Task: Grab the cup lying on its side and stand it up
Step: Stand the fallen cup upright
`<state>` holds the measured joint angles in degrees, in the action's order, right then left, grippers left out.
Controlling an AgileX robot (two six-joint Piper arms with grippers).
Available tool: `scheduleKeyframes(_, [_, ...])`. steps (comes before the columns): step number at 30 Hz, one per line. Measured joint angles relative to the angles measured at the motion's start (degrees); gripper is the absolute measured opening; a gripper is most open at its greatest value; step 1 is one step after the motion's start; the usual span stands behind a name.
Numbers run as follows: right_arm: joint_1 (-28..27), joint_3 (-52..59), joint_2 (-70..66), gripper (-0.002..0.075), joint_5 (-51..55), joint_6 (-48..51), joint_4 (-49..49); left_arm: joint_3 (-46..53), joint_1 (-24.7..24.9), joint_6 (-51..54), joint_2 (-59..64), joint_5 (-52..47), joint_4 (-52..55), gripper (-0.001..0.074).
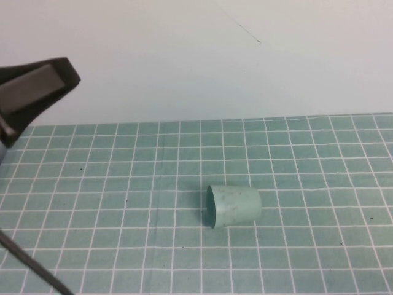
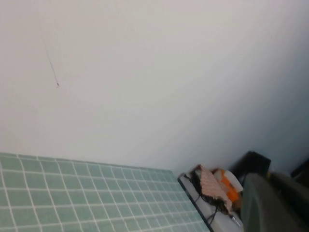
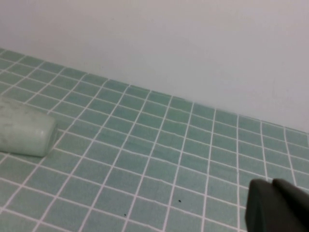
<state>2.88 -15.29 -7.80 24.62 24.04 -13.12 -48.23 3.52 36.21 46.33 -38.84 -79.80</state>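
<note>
1. High view: we see the small pale mint-green tapered plastic cup (image 1: pixel 233 206) lying on its side near the middle of the green tiled counter (image 1: pixel 92 184), open mouth facing the robot's left, base to the right. The left gripper (image 1: pixel 34 92) sits raised at the left edge, well apart from the cup; we cannot tell how it is set. The right gripper is not in this view. A thin dark cable (image 1: pixel 34 264) crosses the lower-left corner.
2. Left wrist view: we get mostly white wall (image 2: pixel 154 72), a strip of counter, and clutter past the counter's edge. No cup here, so this arm is not aimed at it.
3. Right wrist view: the cup's closed base end (image 3: pixel 24 133) shows lying on the tiles; a dark bit of the right gripper (image 3: pixel 277 205) shows at a corner, well apart from it, state unclear.
4. Our read: still the approach step, nothing grasped. Next move calls for an arm to reach the cup, close across its wall, lift and rotate it mouth-up.
</note>
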Motion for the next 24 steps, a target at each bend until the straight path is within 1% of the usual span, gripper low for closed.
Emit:
scheduleKeyframes(3, [0.0, 0.0, 0.0, -0.0003, -0.13, 0.1, 0.0, 0.0, 0.0, 8.27, 5.35, 1.49, -6.61, -0.0001])
scheduleKeyframes(5, [0.0, 0.0, 0.0, -0.0003, -0.13, 0.35, 0.0, 0.0, 0.0, 11.47, 9.35, 1.49, -8.68, -0.0001])
scheduleKeyframes(8, [0.0, 0.0, 0.0, -0.0003, -0.02, 0.35, 0.08, 0.0, 0.1, 14.67, 16.87, 0.04, -9.75, -0.0001])
scheduleKeyframes(11, [0.0, 0.0, 0.0, -0.0003, -0.02, 0.35, 0.08, 0.0, 0.1, 18.37, 24.89, -1.91, -14.02, -0.0001])
scheduleKeyframes(15, [0.0, 0.0, 0.0, -0.0003, -0.02, 0.35, 0.08, 0.11, 0.54, 20.41, 36.48, -6.0, -18.87, -0.0001])
scheduleKeyframes(17, [0.0, 0.0, 0.0, -0.0003, 0.26, 0.35, -0.19, 0.11, 1.95, 23.67, 41.25, -6.87, -19.26, -0.0001])
scheduleKeyframes(19, [0.0, 0.0, 0.0, -0.0003, 0.32, 0.75, -0.19, 0.11, 4.57, 26.49, 45.16, -6.76, -19.26, -0.0001])
scheduleKeyframes(24, [0.0, 0.0, 0.0, -0.0003, 0.32, 0.75, -0.19, 0.11, 10.07, 30.3, 50.42, -4.04, -19.26, -0.0001])
